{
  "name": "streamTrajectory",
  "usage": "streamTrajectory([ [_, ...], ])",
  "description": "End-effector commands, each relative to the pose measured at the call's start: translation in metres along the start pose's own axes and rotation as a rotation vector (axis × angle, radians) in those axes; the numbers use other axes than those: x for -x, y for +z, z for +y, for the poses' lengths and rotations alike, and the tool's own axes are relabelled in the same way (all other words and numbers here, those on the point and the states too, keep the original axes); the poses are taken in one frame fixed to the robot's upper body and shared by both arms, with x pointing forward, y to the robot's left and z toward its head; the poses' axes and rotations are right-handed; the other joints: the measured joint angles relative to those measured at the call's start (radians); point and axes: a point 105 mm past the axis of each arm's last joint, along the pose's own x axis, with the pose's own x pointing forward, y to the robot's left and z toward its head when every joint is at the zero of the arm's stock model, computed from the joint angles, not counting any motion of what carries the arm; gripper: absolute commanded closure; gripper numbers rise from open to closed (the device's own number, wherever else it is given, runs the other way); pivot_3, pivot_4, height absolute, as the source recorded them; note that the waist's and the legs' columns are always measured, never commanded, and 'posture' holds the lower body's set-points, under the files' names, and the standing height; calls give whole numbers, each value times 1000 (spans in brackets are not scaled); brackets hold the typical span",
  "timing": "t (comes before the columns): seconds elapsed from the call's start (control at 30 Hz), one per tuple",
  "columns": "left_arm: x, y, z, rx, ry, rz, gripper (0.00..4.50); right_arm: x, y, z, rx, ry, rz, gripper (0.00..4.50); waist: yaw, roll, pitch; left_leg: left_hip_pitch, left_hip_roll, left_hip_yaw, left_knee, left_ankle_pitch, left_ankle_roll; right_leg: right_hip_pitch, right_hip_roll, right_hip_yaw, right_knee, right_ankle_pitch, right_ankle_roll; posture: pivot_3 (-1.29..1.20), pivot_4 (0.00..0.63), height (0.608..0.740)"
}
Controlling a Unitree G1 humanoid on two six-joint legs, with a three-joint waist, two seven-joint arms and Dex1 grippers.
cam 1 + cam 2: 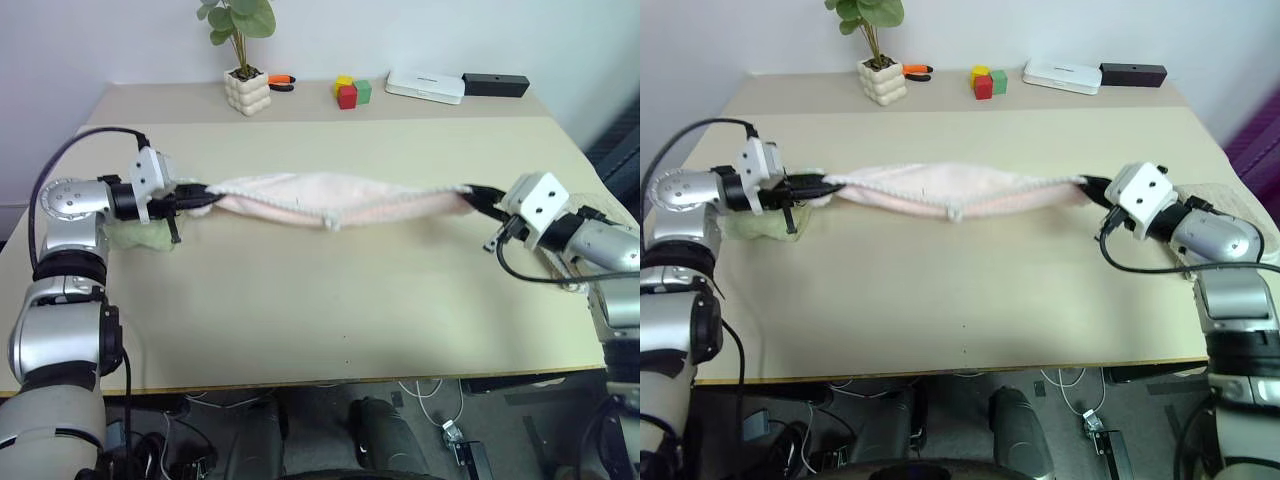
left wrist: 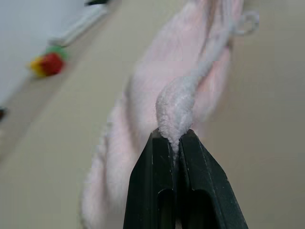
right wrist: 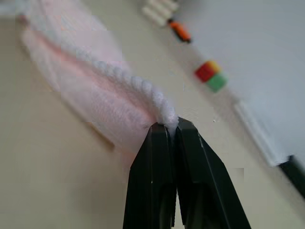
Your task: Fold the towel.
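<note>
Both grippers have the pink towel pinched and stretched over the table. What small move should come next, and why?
Probably carry both ends forward together and lower them. The left gripper and right gripper are each shut on an end of the towel, which hangs doubled and sagging between them above the table, so it seems ready to be laid flat.

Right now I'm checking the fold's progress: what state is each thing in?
towel: stretched between both grippers, sagging mid-span
left gripper: shut on the towel's end
right gripper: shut on the other end
green cloth: crumpled on the table
</note>
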Motion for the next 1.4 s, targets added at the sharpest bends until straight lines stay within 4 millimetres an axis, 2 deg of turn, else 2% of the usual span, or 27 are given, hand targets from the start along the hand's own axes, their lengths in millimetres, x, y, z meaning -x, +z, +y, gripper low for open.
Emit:
streamTrajectory([
  [0.03,8,-3,-26,-10,-135,11,4456,15,2,18,-1,104,26,4500,1,0,-1,1,0,0,0,0,0,0,0,0,0,0,0,0,150,740],
  [0.13,14,-12,-50,21,-227,58,4456,28,-9,32,10,176,78,4500,1,0,-1,3,0,0,0,-1,1,3,0,0,1,0,0,0,150,740],
  [0.3,28,-13,-78,36,-328,94,4456,57,-23,38,-44,312,160,4500,6,0,-1,2,0,0,1,-1,1,2,0,1,2,0,0,0,150,740],
  [0.5,44,-8,-95,71,-357,71,4456,67,-24,47,-118,354,157,4500,4,0,-1,3,0,-1,1,-1,2,3,0,1,2,-1,-2,0,150,740],
  [0.57,51,-12,-100,86,-353,84,4456,74,-27,53,-145,380,171,4500,4,0,-1,3,0,0,1,-1,2,3,0,1,2,-1,-2,0,150,740],
  [0.67,53,-10,-104,114,-340,54,4456,76,-30,53,-153,365,177,4500,5,0,-1,4,0,0,1,-1,2,3,0,1,2,-2,-4,0,150,740],
  [0.8,47,-6,-93,112,-283,1,4456,67,-32,35,-145,275,161,4500,7,0,-1,4,0,0,2,-1,2,3,0,1,2,-2,-4,0,150,740],
  [0.93,37,-7,-78,96,-218,-22,4456,50,-35,23,-105,236,166,4500,7,0,-1,4,0,0,2,-1,2,3,0,1,2,-2,-3,0,150,740],
  [1.1,26,-11,-60,113,-164,-28,4456,33,-39,14,-77,203,161,4500,5,0,-1,4,0,0,2,-1,2,3,1,1,3,0,-1,0,150,740],
  [1.27,14,-17,-38,126,-97,9,4456,21,-50,7,-51,175,204,4500,6,0,-1,3,0,0,2,-1,2,3,0,0,3,0,0,0,150,740],
  [1.4,7,-24,-31,133,-82,59,4456,14,-56,0,-35,145,220,4500,4,0,-1,3,0,0,2,-1,2,2,0,1,3,0,0,0,150,740],
])
